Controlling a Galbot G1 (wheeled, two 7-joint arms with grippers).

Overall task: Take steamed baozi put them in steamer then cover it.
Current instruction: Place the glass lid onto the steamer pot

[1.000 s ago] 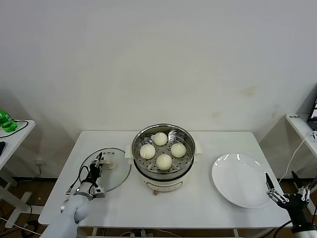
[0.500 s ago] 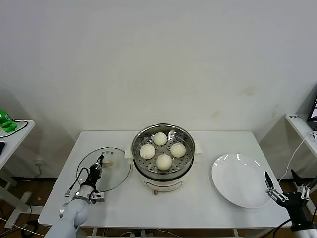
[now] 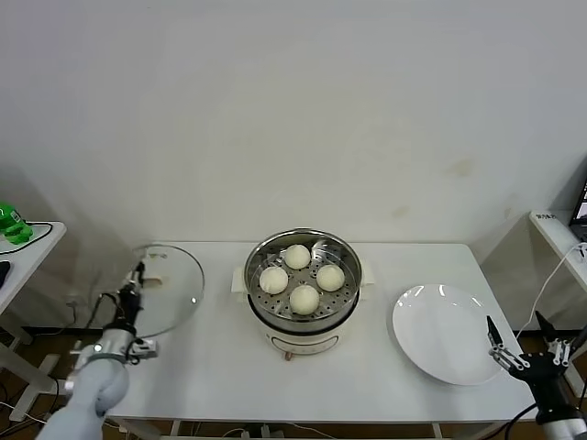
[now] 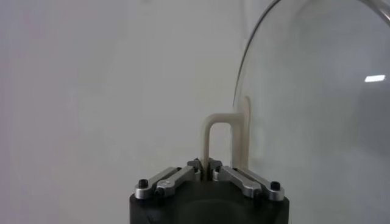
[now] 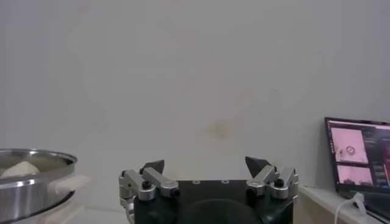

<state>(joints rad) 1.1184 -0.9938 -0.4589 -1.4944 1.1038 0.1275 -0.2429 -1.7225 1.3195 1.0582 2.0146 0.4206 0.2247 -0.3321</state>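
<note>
The steamer stands mid-table with several cream-white baozi on its perforated tray. The cover, a clear glass lid, hangs tilted above the table's left edge. My left gripper is shut on its cream handle. In the left wrist view the jaws pinch one leg of the handle, with the glass beside it. My right gripper stays open and empty past the table's front right corner; in the right wrist view the gripper has the steamer off to one side.
A flat white plate lies on the right of the table. A small side table with a green bottle stands far left. Another side table is at the right, and a laptop shows in the right wrist view.
My left gripper closed on the cover's handle, then lifted the cover off the table and carried it left, tipping it up. The right arm has barely moved.
</note>
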